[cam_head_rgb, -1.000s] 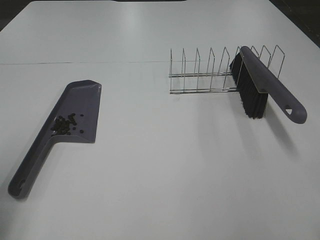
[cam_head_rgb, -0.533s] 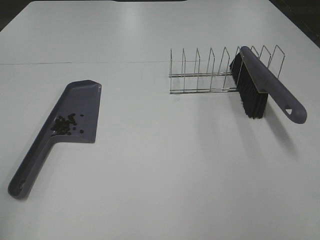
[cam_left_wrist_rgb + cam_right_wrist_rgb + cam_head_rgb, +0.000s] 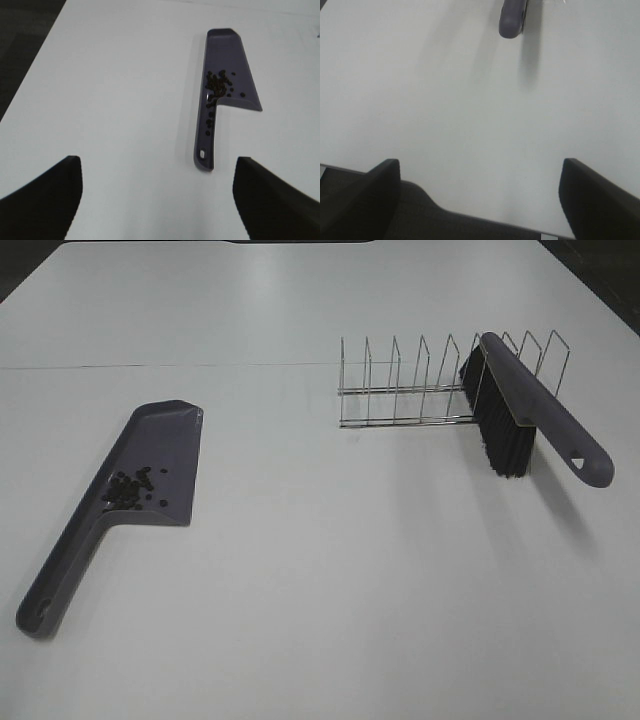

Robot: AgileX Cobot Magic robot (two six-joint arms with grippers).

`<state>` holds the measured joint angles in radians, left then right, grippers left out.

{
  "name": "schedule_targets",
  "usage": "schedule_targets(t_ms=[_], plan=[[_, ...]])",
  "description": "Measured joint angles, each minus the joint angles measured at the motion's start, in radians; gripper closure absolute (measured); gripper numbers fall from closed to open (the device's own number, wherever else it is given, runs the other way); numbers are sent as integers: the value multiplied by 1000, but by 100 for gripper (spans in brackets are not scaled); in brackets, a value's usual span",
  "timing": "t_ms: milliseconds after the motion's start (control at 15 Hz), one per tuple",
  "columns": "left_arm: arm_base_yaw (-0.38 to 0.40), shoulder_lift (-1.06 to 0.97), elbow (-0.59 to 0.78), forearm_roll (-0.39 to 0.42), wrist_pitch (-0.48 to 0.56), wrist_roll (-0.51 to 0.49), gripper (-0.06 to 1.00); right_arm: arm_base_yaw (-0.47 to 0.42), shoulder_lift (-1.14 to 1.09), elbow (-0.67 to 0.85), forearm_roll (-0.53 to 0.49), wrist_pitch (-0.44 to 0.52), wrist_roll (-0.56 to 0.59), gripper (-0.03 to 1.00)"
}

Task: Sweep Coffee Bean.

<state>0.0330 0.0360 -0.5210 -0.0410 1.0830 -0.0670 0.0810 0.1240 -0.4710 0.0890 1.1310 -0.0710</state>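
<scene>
The coffee beans (image 3: 128, 490) lie as a small dark cluster inside a purple dustpan (image 3: 165, 445) flat on the white table at the left. In the left wrist view the beans (image 3: 218, 85) sit near the pan's (image 3: 227, 55) handle end, some on the handle. My left gripper (image 3: 157, 200) hangs back from the pan, open, with nothing between its fingers. A purple brush (image 3: 545, 415) with black bristles leans on a wire rack at the right. Only its handle tip (image 3: 512, 20) shows in the right wrist view, well ahead of my open, empty right gripper (image 3: 480, 200). Neither gripper shows in the high view.
The chrome wire rack (image 3: 400, 380) stands at the back right under the brush. A thin seam crosses the white table (image 3: 320, 570). In the right wrist view the table's edge (image 3: 470, 215) and the dark floor beyond it lie beneath the gripper.
</scene>
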Motion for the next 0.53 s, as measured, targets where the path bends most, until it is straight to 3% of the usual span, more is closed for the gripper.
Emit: schedule_targets(t_ms=[200, 533], plan=[[0, -41, 0, -3, 1, 0, 19, 0, -122, 0, 1, 0, 0, 21], [0, -42, 0, -4, 1, 2, 19, 0, -128, 0, 1, 0, 0, 21]])
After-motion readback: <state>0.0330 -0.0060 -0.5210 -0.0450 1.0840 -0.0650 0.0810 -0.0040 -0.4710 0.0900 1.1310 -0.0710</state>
